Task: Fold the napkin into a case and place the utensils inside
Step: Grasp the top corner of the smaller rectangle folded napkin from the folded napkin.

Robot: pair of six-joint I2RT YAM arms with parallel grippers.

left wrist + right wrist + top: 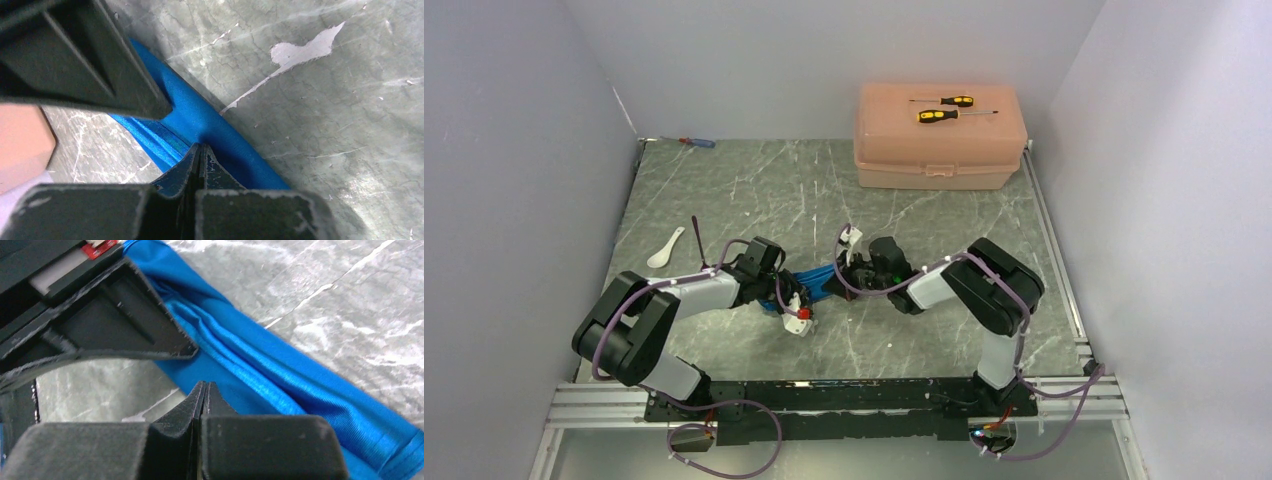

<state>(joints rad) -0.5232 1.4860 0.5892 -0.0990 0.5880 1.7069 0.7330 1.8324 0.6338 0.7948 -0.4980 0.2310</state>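
Black-and-white arms (pixel 686 295), looping lilac cables (pixel 744 455), black base plate (pixel 844 400)

Blocked mid-table by left gripper (pixel 808 297) and right gripper (pixel 844 272), close together on napkin (pixel 824 281); open tabletop (pixel 754 190) behind, up to peach box (pixel 939 150); spoon (pixel 664 248), fork (pixel 696 240) at left.

napkin (pixel 820 282): blue, gathered into narrow band, mid-table | fork (pixel 696 243), spoon (pixel 664 249): flat, side by side, left

Napkin (pixel 819 283) mostly covered from above; ends cut off in wrist views; fork (pixel 696 240) tines unreadable.
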